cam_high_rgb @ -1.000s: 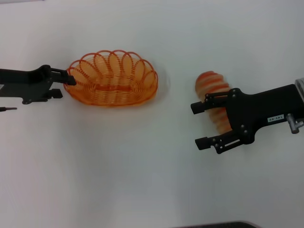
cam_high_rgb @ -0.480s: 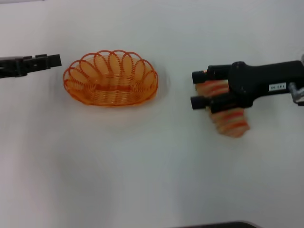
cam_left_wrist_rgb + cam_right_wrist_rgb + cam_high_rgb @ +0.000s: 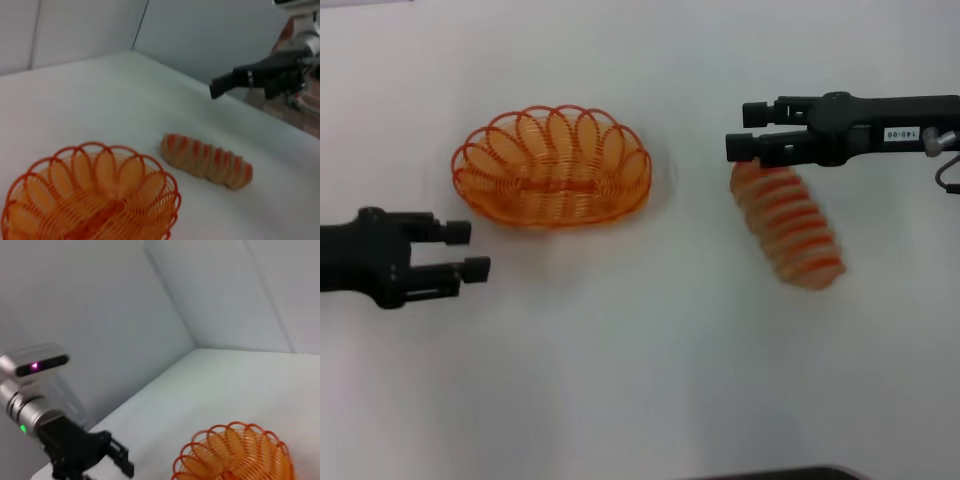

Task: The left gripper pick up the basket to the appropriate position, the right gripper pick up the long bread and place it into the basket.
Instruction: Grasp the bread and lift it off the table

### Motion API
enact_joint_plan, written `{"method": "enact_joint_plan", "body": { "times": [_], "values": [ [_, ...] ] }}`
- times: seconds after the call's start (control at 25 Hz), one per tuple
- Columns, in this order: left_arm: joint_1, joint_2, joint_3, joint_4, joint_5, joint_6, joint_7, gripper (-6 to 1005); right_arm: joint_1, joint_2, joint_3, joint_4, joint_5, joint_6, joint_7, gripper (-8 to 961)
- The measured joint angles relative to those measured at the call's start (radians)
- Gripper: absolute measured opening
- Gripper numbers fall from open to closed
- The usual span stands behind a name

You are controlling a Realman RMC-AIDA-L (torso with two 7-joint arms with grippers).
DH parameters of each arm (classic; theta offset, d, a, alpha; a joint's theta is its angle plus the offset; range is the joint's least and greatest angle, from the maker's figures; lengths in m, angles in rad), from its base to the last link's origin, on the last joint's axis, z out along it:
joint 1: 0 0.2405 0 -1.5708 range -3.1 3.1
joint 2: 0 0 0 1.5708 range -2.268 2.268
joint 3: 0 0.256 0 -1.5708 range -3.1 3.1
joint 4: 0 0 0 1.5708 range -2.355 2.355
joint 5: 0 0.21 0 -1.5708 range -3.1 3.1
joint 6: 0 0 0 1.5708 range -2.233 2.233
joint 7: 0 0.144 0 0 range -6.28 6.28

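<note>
Since the long bread (image 3: 788, 226) lies loose on the desk (image 3: 640, 380) right of the basket (image 3: 552, 166), the right gripper (image 3: 735, 131), jaws wide open, should drop squarely across it, while the left gripper (image 3: 465, 250) idles, jaws slightly parted.

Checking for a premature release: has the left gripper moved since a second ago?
Yes. The left gripper has left the basket rim's left end and now sits below and left of it, nearer the robot, holding nothing.

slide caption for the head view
Empty basket on the table, bread beside it, right pincer above the bread's end.
</note>
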Motion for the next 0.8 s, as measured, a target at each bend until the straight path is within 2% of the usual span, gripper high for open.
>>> {"method": "enact_joint_plan", "body": {
  "times": [0.12, 0.4, 0.52, 0.64, 0.72, 0.8],
  "values": [
    [0.003, -0.009, 0.004, 0.0, 0.013, -0.016, 0.008, 577, 0.001, 0.0, 0.0, -0.002, 0.0, 0.016, 0.014, 928],
    [0.0, -0.01, 0.004, -0.003, 0.014, -0.04, 0.008, 576, 0.016, -0.011, -0.011, -0.008, -0.005, 0.04, 0.081, 928],
    [-0.004, -0.011, 0.01, -0.012, 0.016, -0.057, 0.008, 576, 0.057, -0.039, -0.05, -0.013, -0.037, 0.035, 0.17, 927],
    [-0.007, -0.006, 0.019, -0.018, 0.017, -0.055, 0.0, 576, 0.115, -0.074, -0.125, -0.042, -0.124, 0.021, 0.342, 927],
    [-0.007, -0.004, 0.021, -0.017, 0.018, -0.057, -0.003, 575, 0.148, -0.082, -0.16, -0.097, -0.211, -0.007, 0.459, 927],
    [-0.006, -0.004, 0.022, -0.018, 0.019, -0.062, -0.003, 575, 0.178, -0.08, -0.172, -0.159, -0.303, -0.045, 0.56, 927]
  ]
}}
